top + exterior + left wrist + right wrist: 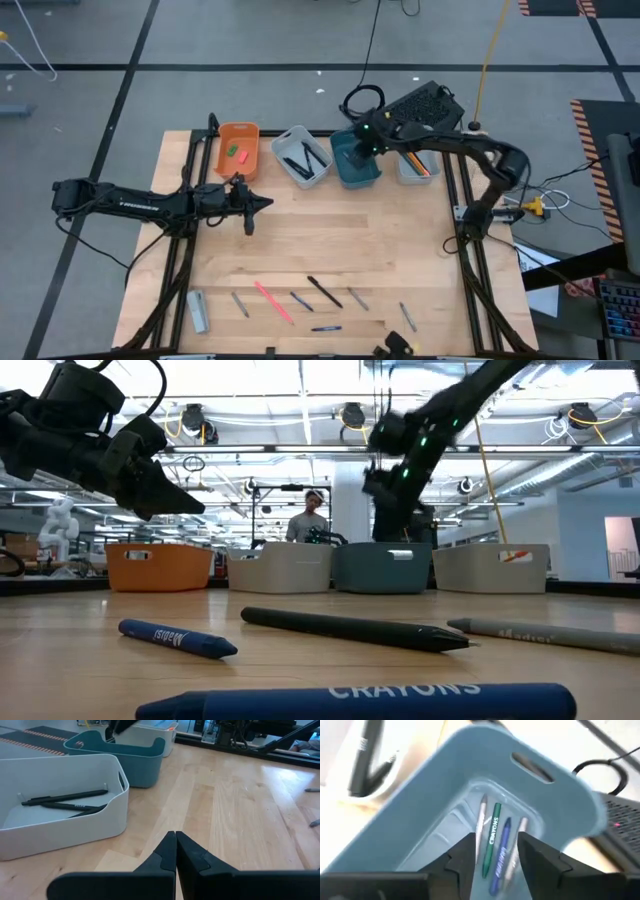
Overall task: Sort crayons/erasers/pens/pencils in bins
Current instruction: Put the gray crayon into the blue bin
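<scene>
Wooden table [330, 250], bins in a row along far edge: orange bin [238, 148], grey-white bin [301, 156], teal bin [354, 160], second grey-white bin [416, 166].

Left arm [140, 203] stretched low across table's left side; left gripper [262, 204] just in front of orange and first grey-white bins, fingers pressed together, nothing between them.

Right arm [470, 160] reaching in from right; right gripper [495, 851] directly above teal bin, fingers parted with a narrow gap, nothing held.

Orange bin: green eraser [232, 150] and pink-red eraser [241, 156], side by side.

First grey-white bin: black pens [65, 800] lying crossed on floor.

Teal bin: green crayon [490, 840], blue crayon [502, 851] and two pale sticks, lying parallel on floor below right gripper.

Second grey-white bin: slim orange-red sticks [419, 166]; kind cannot be told.

Near edge of table, loose and well apart from bins: pink stick [272, 300], black pen [325, 292], two blue crayons on table [325, 328], several grey sticks, pale flat block [198, 310] at near left.

Person [310, 520] standing in room beyond bins, seen in low view.
</scene>
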You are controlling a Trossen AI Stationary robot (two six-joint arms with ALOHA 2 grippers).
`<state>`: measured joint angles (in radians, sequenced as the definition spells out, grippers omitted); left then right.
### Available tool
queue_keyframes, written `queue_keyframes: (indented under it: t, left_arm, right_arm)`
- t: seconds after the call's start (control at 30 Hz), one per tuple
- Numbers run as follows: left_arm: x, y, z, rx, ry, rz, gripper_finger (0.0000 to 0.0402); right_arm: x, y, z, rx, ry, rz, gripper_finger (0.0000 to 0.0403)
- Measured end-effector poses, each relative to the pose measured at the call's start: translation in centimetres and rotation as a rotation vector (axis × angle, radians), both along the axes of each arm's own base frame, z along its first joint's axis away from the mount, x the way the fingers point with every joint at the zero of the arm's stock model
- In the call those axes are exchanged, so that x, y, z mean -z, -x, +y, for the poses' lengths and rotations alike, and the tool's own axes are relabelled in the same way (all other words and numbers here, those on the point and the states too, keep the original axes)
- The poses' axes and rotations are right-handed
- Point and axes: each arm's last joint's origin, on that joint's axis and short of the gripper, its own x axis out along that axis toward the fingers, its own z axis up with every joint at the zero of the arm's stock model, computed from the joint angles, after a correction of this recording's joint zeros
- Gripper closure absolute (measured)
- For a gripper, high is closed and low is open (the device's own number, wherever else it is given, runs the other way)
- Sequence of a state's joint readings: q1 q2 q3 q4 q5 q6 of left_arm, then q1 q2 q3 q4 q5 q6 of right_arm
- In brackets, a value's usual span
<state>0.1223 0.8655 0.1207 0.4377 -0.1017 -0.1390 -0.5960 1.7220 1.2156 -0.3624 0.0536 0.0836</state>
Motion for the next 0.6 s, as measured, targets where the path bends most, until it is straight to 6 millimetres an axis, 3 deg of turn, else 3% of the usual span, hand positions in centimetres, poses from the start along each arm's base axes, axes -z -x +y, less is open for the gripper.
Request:
queue_keyframes:
  t: [0.1, 0.2, 0.37, 0.6]
  left_arm:
    - [0.0, 0.0, 0.0, 0.0, 0.0, 0.0, 0.0401]
    - [0.0, 0.0, 0.0, 0.0, 0.0, 0.0, 0.0401]
    - [0.0, 0.0, 0.0, 0.0, -0.001, -0.005, 0.0401]
    - [-0.4, -0.1, 0.0, 0.0, -0.004, -0.045, 0.0401]
  right_arm:
    - [-2.5, 0.9, 1.7, -0.028, 0.063, -0.007, 0.0273]
    - [-3.4, 2.4, 4.3, -0.064, 0.136, -0.052, 0.0311]
    - [-1.2, 5.7, 8.6, -0.127, 0.185, -0.23, 0.0391]
    - [2.5, 10.1, 12.3, -0.195, 0.265, -0.568, 0.0399]
